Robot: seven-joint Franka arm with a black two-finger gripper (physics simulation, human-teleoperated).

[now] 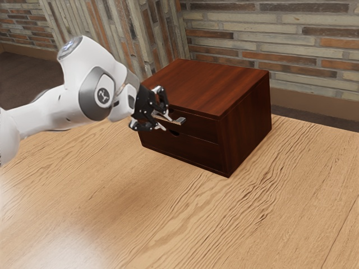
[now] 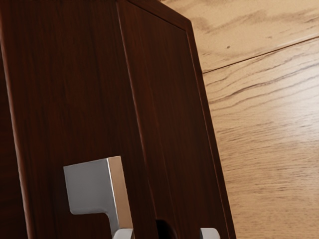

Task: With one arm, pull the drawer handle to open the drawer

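Here the arm (image 1: 56, 109) stretches nearly level, pincer (image 1: 159, 116) at the drawer handle (image 1: 175, 119).

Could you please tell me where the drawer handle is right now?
In the exterior view, the silver drawer handle sits on the upper drawer front of the dark wooden cabinet, left of centre, with the gripper right at it.

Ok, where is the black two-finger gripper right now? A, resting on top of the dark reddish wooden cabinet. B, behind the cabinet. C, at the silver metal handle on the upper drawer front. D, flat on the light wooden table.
C: the exterior view shows the black gripper at the silver metal handle on the upper drawer front of the dark wooden cabinet, above the light wooden table.
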